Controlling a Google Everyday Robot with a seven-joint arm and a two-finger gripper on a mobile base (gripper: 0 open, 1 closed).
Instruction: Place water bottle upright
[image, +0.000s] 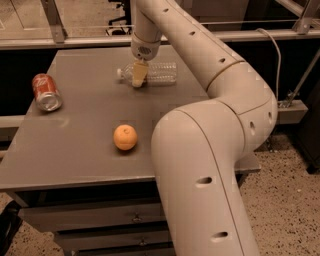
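The water bottle (159, 72) is clear ribbed plastic and lies on its side near the far edge of the grey table (90, 145), its white cap pointing left. My gripper (138, 78) reaches down from the arm onto the bottle's neck end, its pale fingers (139, 73) in front of the neck. The bottle rests on the table surface.
A red soda can (46, 92) lies on its side at the table's left. An orange (125, 137) sits in the middle front. My large white arm (210, 150) fills the right side of the view. A metal railing (55, 20) runs behind the table.
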